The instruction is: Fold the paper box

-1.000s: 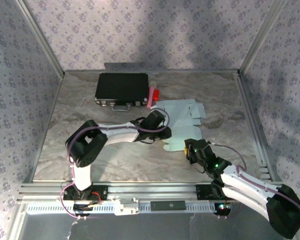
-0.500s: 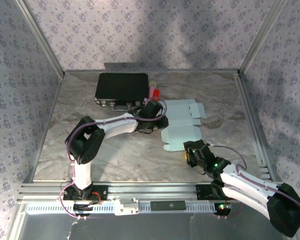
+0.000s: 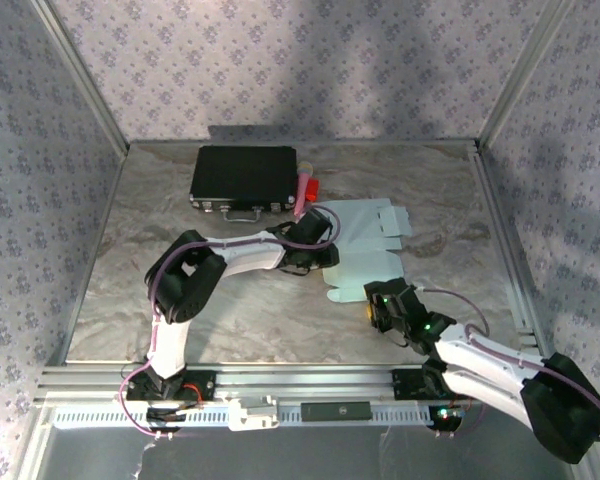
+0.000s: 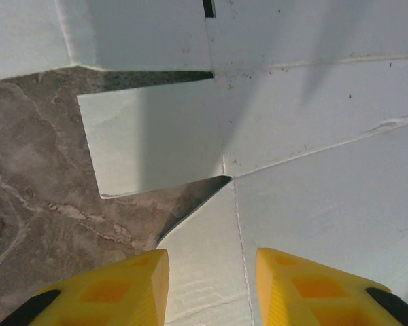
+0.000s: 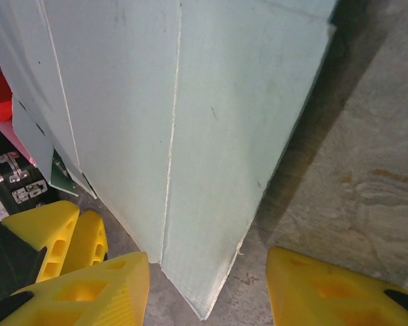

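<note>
A: Where's the box?

B: The box (image 3: 372, 225) is a flat blank on the table (image 4: 27, 170), ahead of both sets of jaws. The left gripper (image 4: 211, 288) has its jaws apart at a middling gap. Bare card shows between them, a crease runs out from the gap, and nothing is pinched.

A: Why park there?

B: My guess is that it sits over that panel to steady it beside the crease.

A: And the right?

B: The right gripper (image 5: 207, 292) has wider jaws, with a corner of the card pointing into the gap. As far as I can see it touches neither finger. The flap throws a dark shadow to the right of the gap, so it is probably lifted and lined up for a grab.

A: What's unclear?

B: Both pairs of fingertips are in view, but I cannot tell whether the left ones press the card. From above, the left arm covers the blank's left edge. The case (image 3: 243, 175), beyond the left jaws, has no part in this.
</note>
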Controlling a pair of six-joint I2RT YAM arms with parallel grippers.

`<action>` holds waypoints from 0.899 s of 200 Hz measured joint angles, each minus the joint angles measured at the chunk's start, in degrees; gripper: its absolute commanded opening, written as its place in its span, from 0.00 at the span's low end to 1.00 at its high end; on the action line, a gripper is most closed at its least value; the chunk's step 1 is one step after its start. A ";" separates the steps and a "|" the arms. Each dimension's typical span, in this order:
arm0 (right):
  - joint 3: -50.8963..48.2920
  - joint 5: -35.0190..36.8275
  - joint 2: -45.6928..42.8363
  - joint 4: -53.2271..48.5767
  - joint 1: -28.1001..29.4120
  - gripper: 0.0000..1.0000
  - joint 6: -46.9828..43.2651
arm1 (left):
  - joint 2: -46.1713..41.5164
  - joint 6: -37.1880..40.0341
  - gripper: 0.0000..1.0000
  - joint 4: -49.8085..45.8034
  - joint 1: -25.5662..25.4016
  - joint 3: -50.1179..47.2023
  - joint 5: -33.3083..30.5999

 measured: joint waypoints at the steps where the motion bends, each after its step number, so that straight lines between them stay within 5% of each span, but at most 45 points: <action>1: 0.00 -0.04 0.02 0.00 0.00 0.50 0.00 | 0.00 0.02 0.39 -0.02 0.00 0.00 0.02; 127: -1.51 -1.16 0.70 9.79 -3.65 0.44 -4.09 | 0.00 0.00 0.36 0.00 -0.02 -0.04 0.07; 180: -1.53 -1.07 1.25 11.28 -4.48 0.30 -5.88 | 0.00 0.00 0.35 0.00 -0.02 -0.04 0.07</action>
